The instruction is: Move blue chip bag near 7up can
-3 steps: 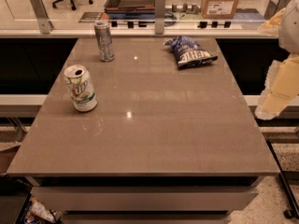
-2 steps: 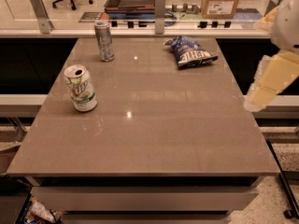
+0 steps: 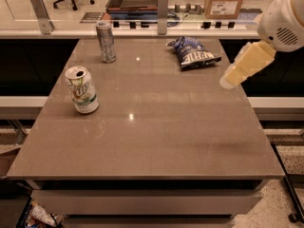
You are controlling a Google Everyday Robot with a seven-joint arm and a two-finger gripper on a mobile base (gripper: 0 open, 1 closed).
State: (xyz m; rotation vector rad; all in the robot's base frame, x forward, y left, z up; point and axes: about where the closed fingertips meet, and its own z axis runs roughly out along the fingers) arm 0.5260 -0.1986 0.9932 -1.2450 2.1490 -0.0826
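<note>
So, the bag (image 3: 192, 53) lies flat on the table (image 3: 166, 137) at about one o'clock, near the far edge, with nothing holding it. The gripper (image 3: 228, 81) hangs in the air off the bag's four o'clock side, above the table's right edge. It tilts down toward the bag, lining up for a grab, I'd guess. It is spread wide open. The 7up can (image 3: 82, 90) stands upright at nine o'clock, well apart from the bag, so the carry looks long. A silver can (image 3: 106, 42) stands at eleven.
</note>
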